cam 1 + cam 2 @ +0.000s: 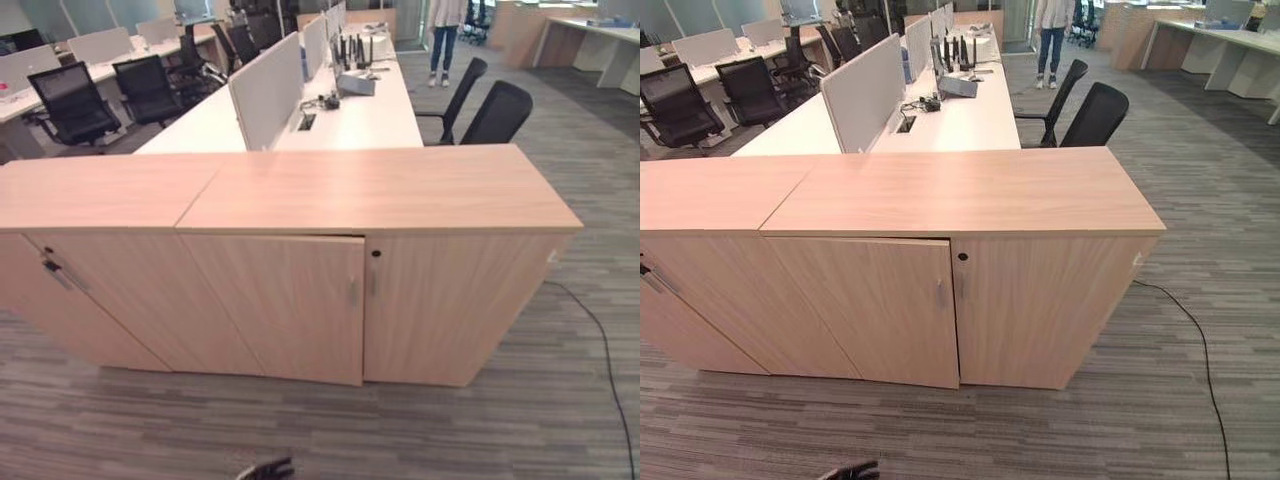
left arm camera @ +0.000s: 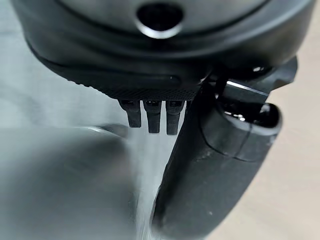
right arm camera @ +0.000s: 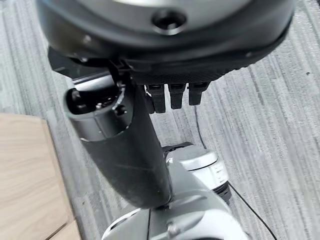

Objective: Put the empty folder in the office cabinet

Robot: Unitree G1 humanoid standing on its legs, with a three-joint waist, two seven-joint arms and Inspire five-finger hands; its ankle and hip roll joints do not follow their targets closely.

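Note:
The office cabinet is a low light-wood unit right in front of me. Its two front doors meet at slim handles, and the left door stands very slightly proud of the right one. Dark fingertips of my left hand poke in at the bottom edge, well short of the doors. In the left wrist view the left hand has straight fingers and a stretched thumb over a blurred grey surface I cannot identify. My right hand is open above the carpet, holding nothing.
A second wood cabinet joins on the left in a straight line. Behind them run white desks with dividers and black office chairs. A person stands far back. Striped grey carpet covers the floor.

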